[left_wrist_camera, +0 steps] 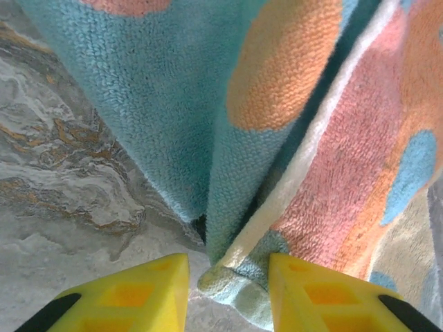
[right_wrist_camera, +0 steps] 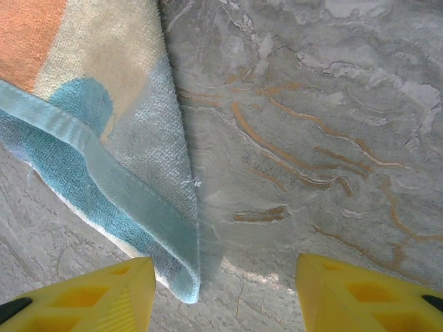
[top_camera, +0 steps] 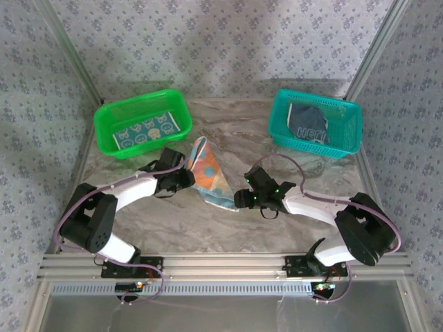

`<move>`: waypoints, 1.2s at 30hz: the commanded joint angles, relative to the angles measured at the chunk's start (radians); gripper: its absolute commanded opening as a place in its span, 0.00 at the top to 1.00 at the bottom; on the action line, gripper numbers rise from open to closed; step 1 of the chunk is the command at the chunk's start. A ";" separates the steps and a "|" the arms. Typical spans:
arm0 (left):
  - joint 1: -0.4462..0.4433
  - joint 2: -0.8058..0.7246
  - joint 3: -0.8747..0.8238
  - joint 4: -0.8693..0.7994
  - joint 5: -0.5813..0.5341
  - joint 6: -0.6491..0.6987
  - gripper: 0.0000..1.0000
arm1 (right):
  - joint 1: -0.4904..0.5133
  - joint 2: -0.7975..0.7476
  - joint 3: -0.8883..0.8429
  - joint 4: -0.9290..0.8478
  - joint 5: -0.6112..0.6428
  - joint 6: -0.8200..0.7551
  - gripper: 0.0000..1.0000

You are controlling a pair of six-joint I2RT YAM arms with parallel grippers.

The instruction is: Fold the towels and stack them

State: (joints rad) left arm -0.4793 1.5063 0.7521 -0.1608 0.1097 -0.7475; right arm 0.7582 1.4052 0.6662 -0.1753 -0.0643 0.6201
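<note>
Dotted towel (top_camera: 210, 173) heaped centre; green basket (top_camera: 142, 123), teal basket (top_camera: 315, 123) block far corners; gap btw them free.

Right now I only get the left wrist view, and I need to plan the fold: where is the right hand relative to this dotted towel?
Observer: The right hand sits at the dotted towel's near end, across from the left hand.
Operator: Is it gripping that end?
Observer: No. Its fingers stand apart with bare table between them, the towel's edge beside one.
Operator: Any towels put away?
Observer: A teal towel lies flat in the green basket.
</note>
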 commanded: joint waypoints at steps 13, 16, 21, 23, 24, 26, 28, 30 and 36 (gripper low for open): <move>0.010 0.020 -0.035 0.106 0.060 -0.062 0.76 | 0.007 -0.016 -0.005 -0.022 0.031 0.001 0.42; 0.008 -0.005 -0.038 0.094 0.056 -0.065 0.80 | 0.008 -0.015 -0.007 -0.020 0.032 0.001 0.42; 0.008 -0.051 -0.040 0.064 0.047 -0.070 0.87 | 0.007 -0.009 -0.010 -0.014 0.034 0.001 0.42; 0.007 -0.068 -0.040 0.056 0.041 -0.069 0.88 | 0.008 -0.008 -0.011 -0.011 0.034 0.001 0.42; 0.007 -0.075 -0.041 0.049 0.040 -0.069 0.91 | 0.008 -0.006 -0.011 -0.011 0.032 0.001 0.42; 0.005 -0.090 -0.043 0.041 0.038 -0.071 0.98 | 0.008 -0.005 -0.010 -0.010 0.032 0.001 0.42; 0.003 -0.110 -0.042 0.028 0.034 -0.075 1.00 | 0.010 -0.005 -0.011 -0.010 0.032 0.001 0.42; -0.001 -0.139 -0.037 0.006 0.027 -0.077 1.00 | 0.013 -0.003 -0.011 -0.009 0.034 0.001 0.42; 0.000 -0.258 0.003 -0.112 -0.031 -0.069 1.00 | 0.046 0.017 -0.025 0.016 0.045 -0.025 0.45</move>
State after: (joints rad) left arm -0.4778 1.3094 0.7162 -0.1867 0.1226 -0.8169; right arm 0.7837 1.4082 0.6617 -0.1711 -0.0433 0.6163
